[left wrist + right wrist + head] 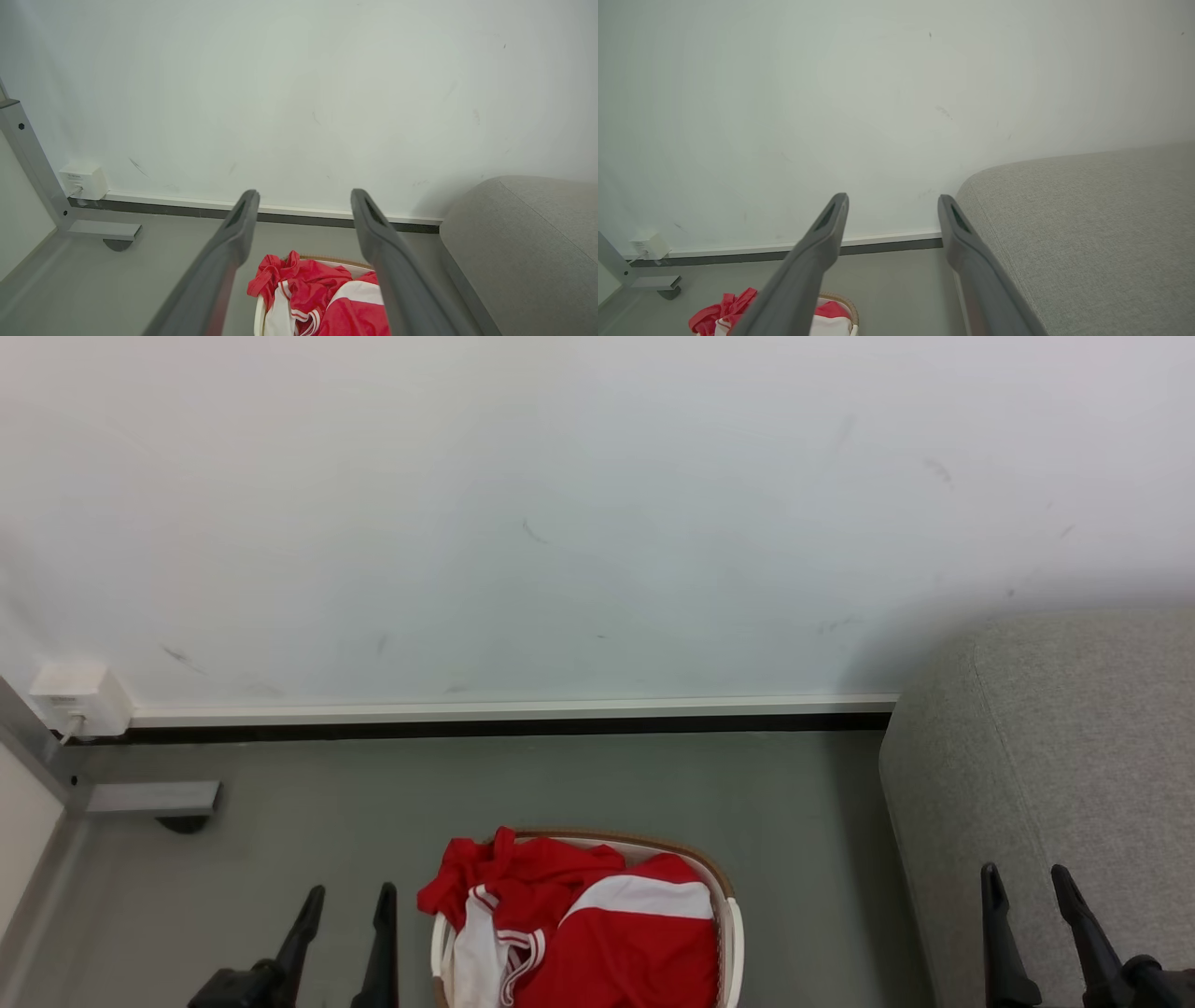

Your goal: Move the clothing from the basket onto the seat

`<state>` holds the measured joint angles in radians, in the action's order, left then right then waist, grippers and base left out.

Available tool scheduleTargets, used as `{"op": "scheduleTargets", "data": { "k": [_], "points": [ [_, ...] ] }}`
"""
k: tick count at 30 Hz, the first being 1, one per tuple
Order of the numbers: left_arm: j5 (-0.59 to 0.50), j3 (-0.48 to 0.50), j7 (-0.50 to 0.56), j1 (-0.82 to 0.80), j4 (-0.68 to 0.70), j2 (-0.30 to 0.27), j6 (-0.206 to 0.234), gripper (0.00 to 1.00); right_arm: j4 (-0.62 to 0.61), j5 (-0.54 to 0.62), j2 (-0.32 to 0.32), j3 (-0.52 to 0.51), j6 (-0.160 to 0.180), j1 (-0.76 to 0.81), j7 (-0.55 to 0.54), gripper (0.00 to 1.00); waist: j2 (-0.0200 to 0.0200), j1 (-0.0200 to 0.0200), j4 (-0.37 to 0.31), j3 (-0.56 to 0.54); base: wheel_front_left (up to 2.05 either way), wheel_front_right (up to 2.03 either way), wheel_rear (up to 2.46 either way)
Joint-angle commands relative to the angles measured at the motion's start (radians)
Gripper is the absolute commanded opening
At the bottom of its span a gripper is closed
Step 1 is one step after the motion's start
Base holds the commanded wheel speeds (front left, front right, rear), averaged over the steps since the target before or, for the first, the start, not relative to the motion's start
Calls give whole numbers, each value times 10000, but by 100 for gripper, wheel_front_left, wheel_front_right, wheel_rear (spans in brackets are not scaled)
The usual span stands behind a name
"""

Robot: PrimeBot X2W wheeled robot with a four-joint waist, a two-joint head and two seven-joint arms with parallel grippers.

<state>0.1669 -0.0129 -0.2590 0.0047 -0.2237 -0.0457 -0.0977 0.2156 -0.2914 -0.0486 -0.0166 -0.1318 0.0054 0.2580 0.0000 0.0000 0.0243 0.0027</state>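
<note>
The red clothing (579,919) with white panels lies bunched in the white basket (733,919) on the floor, low in the head view; one red fold hangs over the left rim. The light-grey seat (1074,765) stands to the right of the basket. My left gripper (350,896) hovers left of the basket, open and holding nothing. My right gripper (1025,877) is over the seat's front, open and holding nothing. The left wrist view shows the clothing (322,294) between and below the left gripper (303,198). In the right wrist view the right gripper (892,201) points at the wall beside the seat (1087,224), with the clothing (721,310) low at the left.
A white wall (560,523) with a white and black skirting closes the back. A white wall socket (79,698) and a grey metal frame foot (149,798) stand at the far left. Grey floor (523,784) lies between basket and wall.
</note>
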Motion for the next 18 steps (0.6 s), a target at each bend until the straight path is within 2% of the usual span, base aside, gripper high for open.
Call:
{"op": "scheduleTargets", "data": {
  "k": [1, 18],
  "points": [
    [-223, -5, -61, 103, -25, -81, -37, 100, 19, 154, -35, 12, 22, 131, 84, 100, 0, 0, -12, 4, 0, 0, 0],
    [-17, 28, -59, 35, -100, -79, -77, 100, 94, 47, -34, 151, 21, 78, 67, 100, 0, 0, -151, 65, 0, 0, 0]
  ]
}}
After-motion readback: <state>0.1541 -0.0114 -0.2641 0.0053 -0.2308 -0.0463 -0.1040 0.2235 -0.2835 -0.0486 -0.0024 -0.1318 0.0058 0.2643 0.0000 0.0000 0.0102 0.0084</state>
